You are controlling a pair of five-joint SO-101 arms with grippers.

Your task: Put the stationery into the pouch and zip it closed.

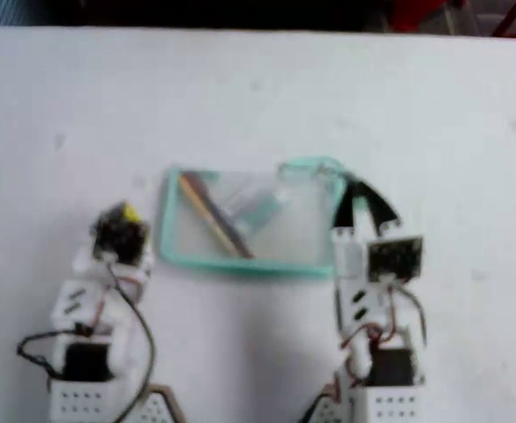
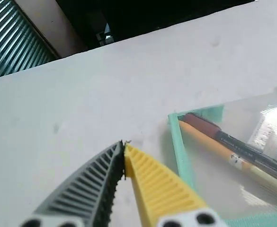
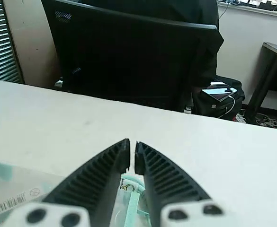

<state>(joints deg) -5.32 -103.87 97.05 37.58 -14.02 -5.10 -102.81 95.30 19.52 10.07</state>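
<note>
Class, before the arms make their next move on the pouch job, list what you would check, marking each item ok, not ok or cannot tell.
1. Pens inside the pouch: ok.
2. Pouch lying flat on the table: ok.
3. Zip fully closed: cannot tell.
4. Left gripper shut and apart from the pouch's edge: ok.
5. Right gripper at the pouch's corner: ok.
6. Right gripper holding the zip pull: cannot tell.

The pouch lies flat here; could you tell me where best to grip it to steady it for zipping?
Probably the teal border of the pouch, at the end by the left gripper, coming in low from that side. It lies flat, so the thin rim is the only part to pinch, and that end is nearest.
</note>
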